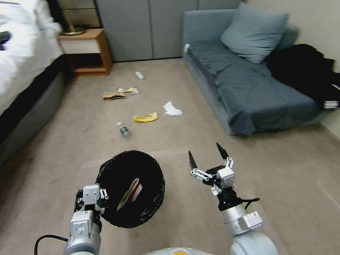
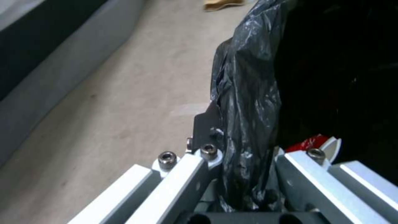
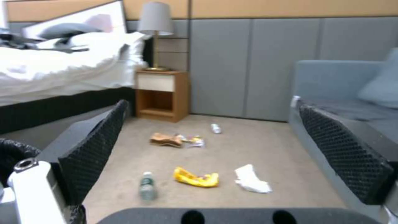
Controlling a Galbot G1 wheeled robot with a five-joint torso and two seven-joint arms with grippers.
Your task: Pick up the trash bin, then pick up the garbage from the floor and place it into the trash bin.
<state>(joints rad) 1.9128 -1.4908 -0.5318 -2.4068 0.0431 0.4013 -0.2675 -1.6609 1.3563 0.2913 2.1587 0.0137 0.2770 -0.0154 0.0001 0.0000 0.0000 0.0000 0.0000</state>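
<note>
Low in the lower left of the head view, the left hand (image 1: pixel 92 198) is clenched on the left rim of the trash bin (image 1: pixel 131 187), pinching the black bag (image 2: pixel 244 102) folded over that rim; the left wrist view shows one finger outside the bag and one inside. The bin sits at lower centre, tilted so its mouth faces the camera, with a red-white packet (image 1: pixel 132 191) lying inside it. To the right of it, at lower centre-right, the right hand (image 1: pixel 208 156) hangs above the carpet with its two black fingers spread apart, gripping nothing. Garbage lies on the floor across the middle of the frame: a clear bottle (image 1: pixel 124 130) nearest the bin, a yellow wrapper (image 1: pixel 145 117) beyond it, a crumpled white tissue (image 1: pixel 172 109) to its right, then a brown paper bag (image 1: pixel 113 95) touching a colourful wrapper (image 1: pixel 129 90), and a small white bottle (image 1: pixel 140 75) farthest up, near the wooden nightstand (image 1: pixel 86 49). A grey sofa (image 1: pixel 248 85) fills the upper right, a bed (image 1: pixel 24 56) the upper left.
</note>
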